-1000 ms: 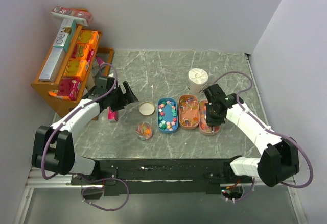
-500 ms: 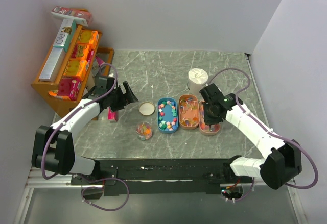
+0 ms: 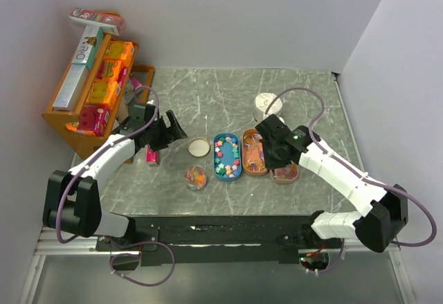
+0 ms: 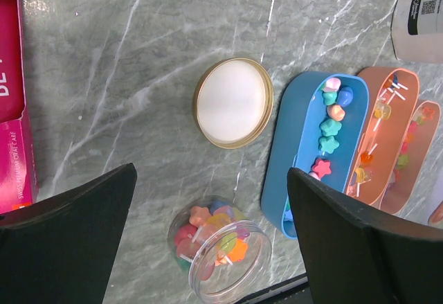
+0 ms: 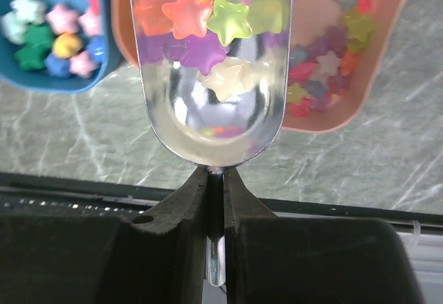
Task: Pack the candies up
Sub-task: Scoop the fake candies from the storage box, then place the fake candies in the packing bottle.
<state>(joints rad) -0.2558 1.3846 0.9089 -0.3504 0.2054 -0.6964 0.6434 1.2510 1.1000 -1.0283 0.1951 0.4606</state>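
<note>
Across the middle of the top view the candies (image 5: 228,16) lie in three oval trays set side by side: one blue tray (image 4: 280,158) and two salmon trays (image 4: 386,141). They are tiny sweets, most of them star-shaped. Those in the blue tray are opaque pink, green, blue, yellow and orange, and those in the salmon trays look glassy. They are too many to count.

More candies fill one small clear jar (image 4: 221,248), which stands on the table (image 4: 138,55) below and left of the blue tray. Its one round lid (image 4: 232,102) lies apart from it, toward the top of the view.

The right tool (image 5: 214,179) is closed tight on the thin handle of one metal scoop (image 5: 214,117). The scoop carries a small heap of orange, green, purple and pale stars above the salmon trays. The left tool (image 4: 211,172) has its fingers spread wide and holds nothing. It hangs to the left of the jar and the lid.
</note>
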